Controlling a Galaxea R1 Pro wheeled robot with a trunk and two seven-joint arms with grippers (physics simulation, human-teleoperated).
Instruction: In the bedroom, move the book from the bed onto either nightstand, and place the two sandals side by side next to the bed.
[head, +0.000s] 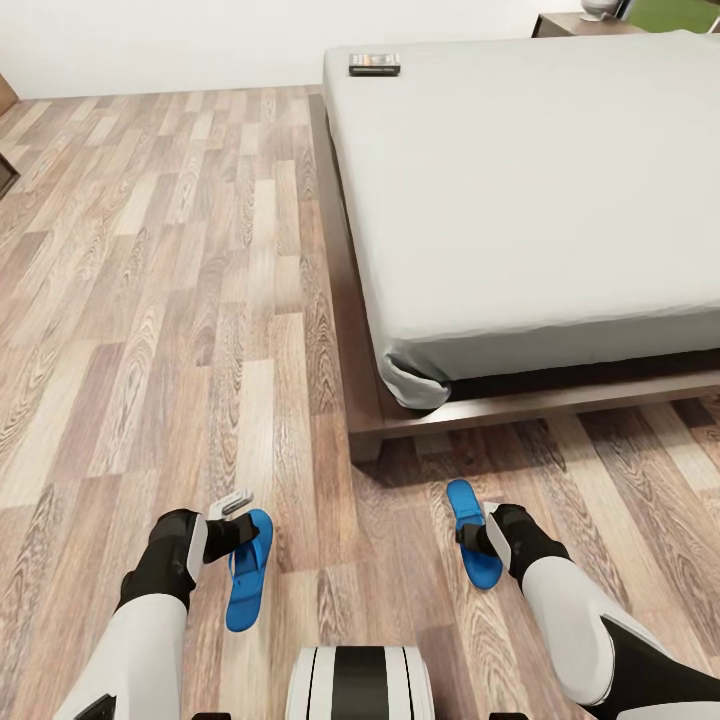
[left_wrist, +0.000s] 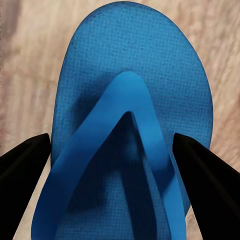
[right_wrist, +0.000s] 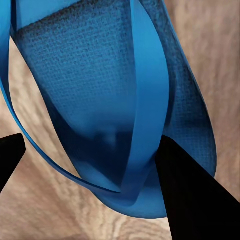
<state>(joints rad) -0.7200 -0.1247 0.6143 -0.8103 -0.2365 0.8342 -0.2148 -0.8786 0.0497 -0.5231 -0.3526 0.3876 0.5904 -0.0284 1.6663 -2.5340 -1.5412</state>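
Two bright blue sandals lie on the wood floor near the foot of the bed (head: 520, 200). My left gripper (head: 236, 538) is over the left sandal (head: 247, 585) and stands open, its dark fingers (left_wrist: 25, 160) on either side of the strap of this sandal (left_wrist: 135, 75). The right gripper (head: 472, 537) hovers over the right sandal (head: 466, 502), also open. One of its fingers (right_wrist: 200, 195) is over that sandal (right_wrist: 90, 85), at the strap, while the other is off to the side. The book (head: 375, 64) lies at the mattress's far corner. A dark-brown nightstand (head: 570, 24) stands beyond the bed.
The bed's dark wooden frame (head: 420, 412) juts out just beyond the right sandal. Open plank floor (head: 150, 260) stretches left of the bed up to the white wall. A pale object (head: 600, 8) sits on the nightstand.
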